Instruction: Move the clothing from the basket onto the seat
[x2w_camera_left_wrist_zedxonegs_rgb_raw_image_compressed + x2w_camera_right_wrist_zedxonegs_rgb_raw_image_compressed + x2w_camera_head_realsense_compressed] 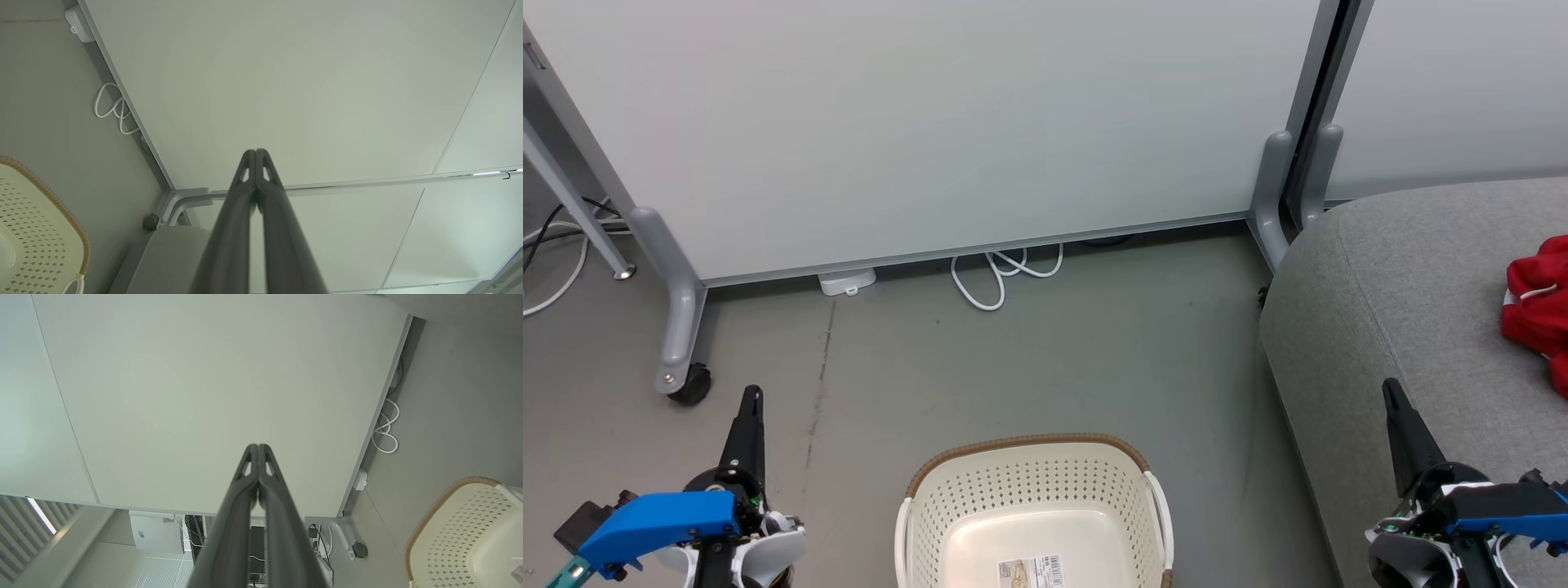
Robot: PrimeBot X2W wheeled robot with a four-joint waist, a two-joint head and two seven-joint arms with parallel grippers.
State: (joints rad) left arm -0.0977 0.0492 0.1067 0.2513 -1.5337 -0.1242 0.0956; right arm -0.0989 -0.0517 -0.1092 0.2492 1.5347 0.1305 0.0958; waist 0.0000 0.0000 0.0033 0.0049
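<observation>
I see clothing heaped on seat, well right of basket. My left pincer hovers left of basket, right pincer right of it by seat's edge; both have fingers pressed together.

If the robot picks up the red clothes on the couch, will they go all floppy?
Probably floppy: the red clothing lies crumpled in soft folds on the grey seat, so it would likely droop from a grip. It looks like thin fabric, so probably light. It seems unlikely to roll or slide on the seat's cloth.
</observation>
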